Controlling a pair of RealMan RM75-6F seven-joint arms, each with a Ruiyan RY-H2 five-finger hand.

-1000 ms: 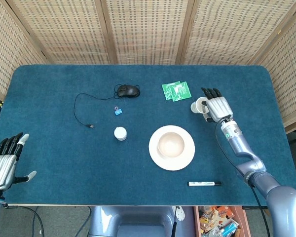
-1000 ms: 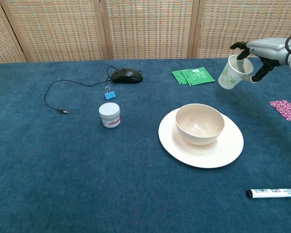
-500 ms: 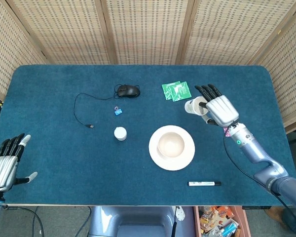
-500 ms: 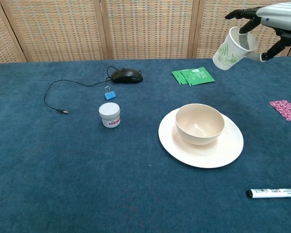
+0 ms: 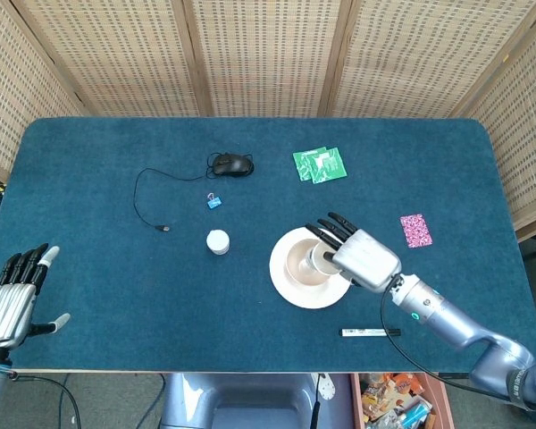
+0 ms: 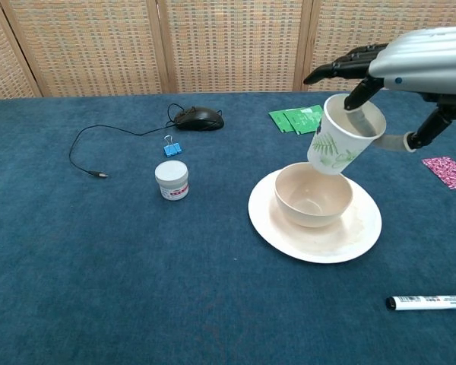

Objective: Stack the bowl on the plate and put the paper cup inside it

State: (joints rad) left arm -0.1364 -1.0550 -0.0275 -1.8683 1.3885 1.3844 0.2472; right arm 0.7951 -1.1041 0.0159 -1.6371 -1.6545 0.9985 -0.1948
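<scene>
Above the bowl on plate, right hand pinches tilted paper cup by rim, other fingers spread, left hand open w/ nothing, near table edge.

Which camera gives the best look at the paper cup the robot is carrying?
The chest view: the paper cup shows whole from the side, tilted, with its leaf print, held by the right hand above the bowl. In the head view only part of the cup's rim shows from above, the rest hidden under the hand.
</scene>
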